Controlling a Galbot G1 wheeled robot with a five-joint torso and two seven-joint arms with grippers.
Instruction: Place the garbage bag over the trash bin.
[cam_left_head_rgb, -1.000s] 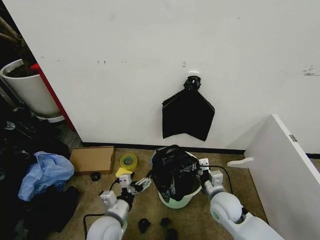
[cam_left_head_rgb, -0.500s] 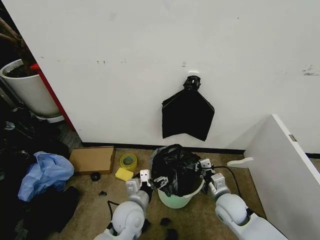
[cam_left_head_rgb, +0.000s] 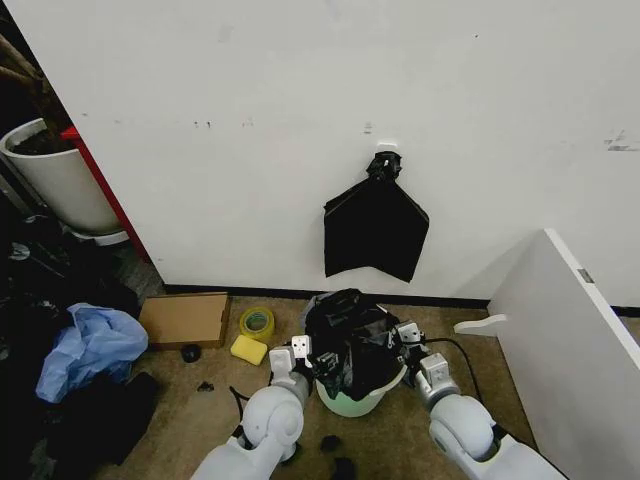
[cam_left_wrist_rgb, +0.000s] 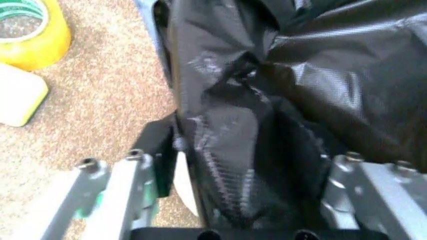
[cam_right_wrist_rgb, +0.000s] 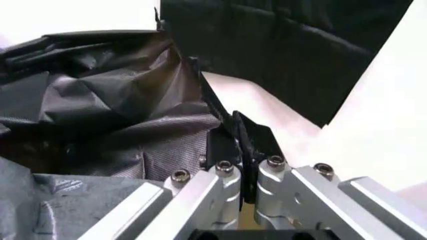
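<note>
Glossy black film, the garbage bag (cam_left_head_rgb: 350, 340) sits bunched over the mouth of the trash bin (cam_left_head_rgb: 352, 400) at lower centre of the head view, pale green wall showing only below the folds. The right gripper (cam_right_wrist_rgb: 245, 145) is clenched on a thin fold of it at the bin's right edge, while the left gripper (cam_left_wrist_rgb: 247, 165) stands spread with film between its fingers at the left edge. I judge the risks to be film tearing under uneven pull, the light bin tipping toward the stronger arm, or the left side slipping free unclamped.
</note>
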